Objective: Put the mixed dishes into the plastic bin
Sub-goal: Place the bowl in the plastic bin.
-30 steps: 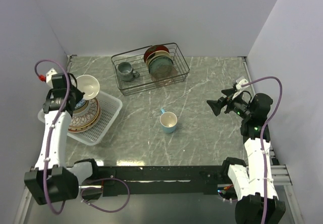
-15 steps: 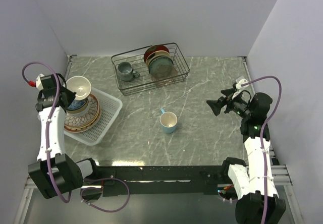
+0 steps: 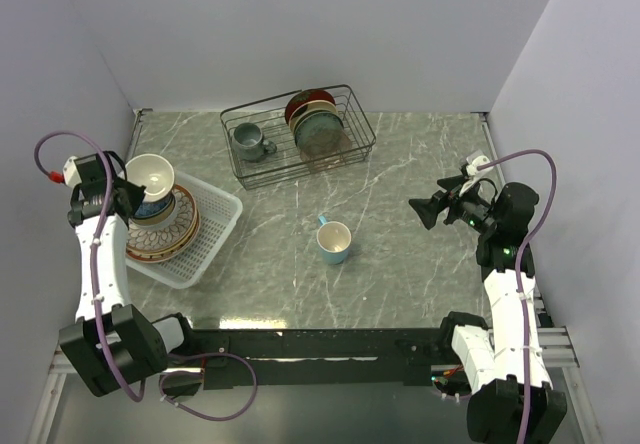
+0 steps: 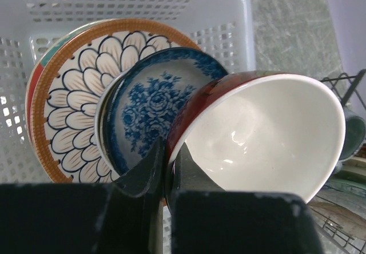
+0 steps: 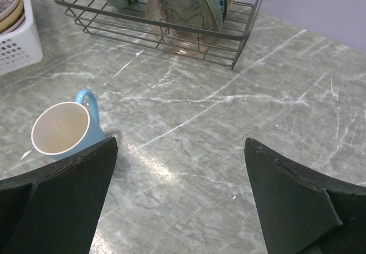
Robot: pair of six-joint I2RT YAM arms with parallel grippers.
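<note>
Left wrist view: your left gripper (image 4: 169, 154) is pinched shut on the rim of the bowl (image 4: 260, 137), white inside and dark red outside, which hangs tilted over the bin (image 4: 143, 2). Under it in the bin lies a stack, with a blue-flowered bowl (image 4: 146, 102) on a petal-patterned plate (image 4: 68, 94) and more plates below. The mug (image 3: 334, 242), light blue, stands mouth up alone mid-table, well apart from the bin and the wire rack (image 3: 280, 149). The table (image 3: 400, 154) is grey-green marble with pale veins, closed in by plain pale walls at the back and both sides. The bin sits by the left wall, the wire rack near the back one. Your right gripper (image 3: 420, 211) hovers over the table's right side, jaws wide apart and holding nothing. Open table lies between it and the mug.
</note>
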